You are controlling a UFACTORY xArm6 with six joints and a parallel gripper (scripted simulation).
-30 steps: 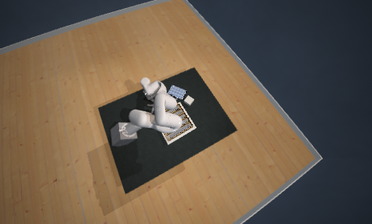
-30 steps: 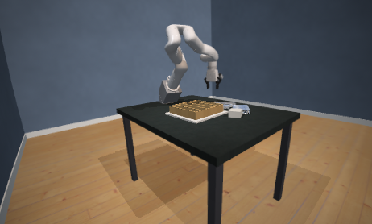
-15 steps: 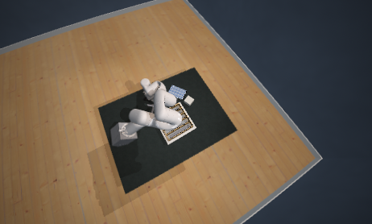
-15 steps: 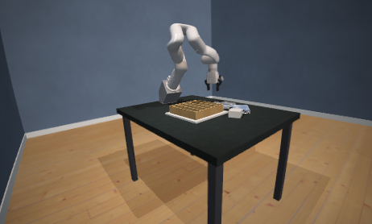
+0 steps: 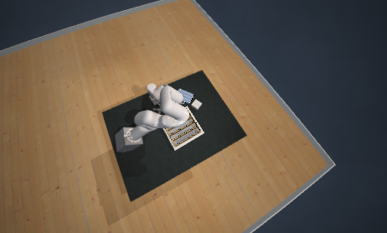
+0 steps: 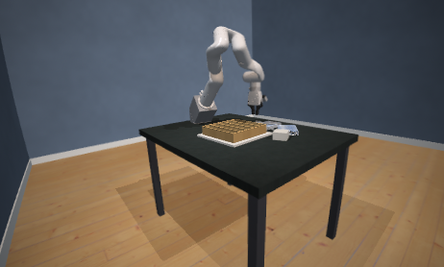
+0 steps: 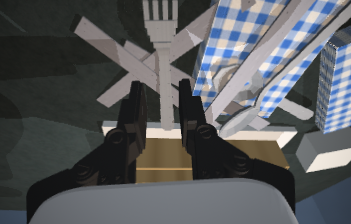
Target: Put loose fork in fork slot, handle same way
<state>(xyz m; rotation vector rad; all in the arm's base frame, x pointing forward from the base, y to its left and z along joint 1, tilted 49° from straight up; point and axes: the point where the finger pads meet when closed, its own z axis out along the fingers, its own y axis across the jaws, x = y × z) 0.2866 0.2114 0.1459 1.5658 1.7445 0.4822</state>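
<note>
The loose grey fork (image 7: 164,75) lies on the dark table just beyond the tray's white rim (image 7: 256,136), tines pointing away from me, on top of crossed grey cutlery pieces (image 7: 111,47). My gripper (image 7: 162,94) (image 6: 255,111) is down over the fork's handle. Its fingers are partly closed, one on each side of the handle, with a gap showing on both sides. The wooden slotted tray (image 5: 188,144) (image 6: 225,135) lies below the gripper in the wrist view. The forks in its slot do not show clearly in any view.
A blue-checked cloth (image 7: 236,45) (image 5: 186,95) with more cutlery on it lies right of the fork. A checked box (image 7: 348,80) and a small white block (image 7: 326,150) (image 5: 196,104) (image 6: 280,135) lie further right. All stand on the black table (image 6: 273,163).
</note>
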